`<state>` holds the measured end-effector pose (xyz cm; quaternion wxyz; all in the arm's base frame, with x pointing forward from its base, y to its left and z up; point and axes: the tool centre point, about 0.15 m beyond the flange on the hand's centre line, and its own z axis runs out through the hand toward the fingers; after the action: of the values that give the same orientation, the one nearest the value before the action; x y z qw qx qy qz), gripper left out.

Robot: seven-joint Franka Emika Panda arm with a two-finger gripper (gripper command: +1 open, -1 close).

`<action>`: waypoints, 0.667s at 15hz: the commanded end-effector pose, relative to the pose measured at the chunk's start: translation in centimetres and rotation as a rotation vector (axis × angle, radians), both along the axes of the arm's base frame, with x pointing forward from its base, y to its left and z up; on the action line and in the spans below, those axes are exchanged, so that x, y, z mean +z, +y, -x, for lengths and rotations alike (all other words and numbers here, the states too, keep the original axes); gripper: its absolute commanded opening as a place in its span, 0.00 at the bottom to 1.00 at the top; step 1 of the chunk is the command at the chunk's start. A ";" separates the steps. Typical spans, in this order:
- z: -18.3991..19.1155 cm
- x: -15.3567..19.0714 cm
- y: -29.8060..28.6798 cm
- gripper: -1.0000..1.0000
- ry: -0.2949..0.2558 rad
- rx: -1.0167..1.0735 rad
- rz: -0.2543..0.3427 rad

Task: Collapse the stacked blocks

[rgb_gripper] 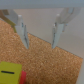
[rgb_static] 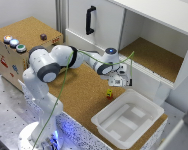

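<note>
Wrist view, pincer [rgb_gripper: 40,37] spread wide; stacked blocks [rgb_gripper: 12,75] below

White cabinet [rgb_static: 144,30] over cork-topped counter [rgb_static: 84,92]

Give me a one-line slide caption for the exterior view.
Franka arm's open gripper hovers above the small yellow-and-red stacked blocks on the cork-topped counter, beside a white plastic bin.

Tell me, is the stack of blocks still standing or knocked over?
Standing: the exterior view shows the stacked blocks upright, yellow above red, below the claw.
</note>
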<state>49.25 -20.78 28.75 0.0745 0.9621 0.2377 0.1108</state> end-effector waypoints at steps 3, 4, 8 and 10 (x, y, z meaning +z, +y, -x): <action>-1.0 -2.1 -3.4 0.00 0.051 -0.073 -0.049; -0.4 -2.3 -3.7 0.00 0.059 -0.080 -0.049; 1.9 -2.8 -4.8 0.00 0.083 -0.158 -0.076; 3.1 -2.9 -4.7 0.00 0.091 -0.173 -0.096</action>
<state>48.53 -24.62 25.81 0.0692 0.9792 0.1773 0.0707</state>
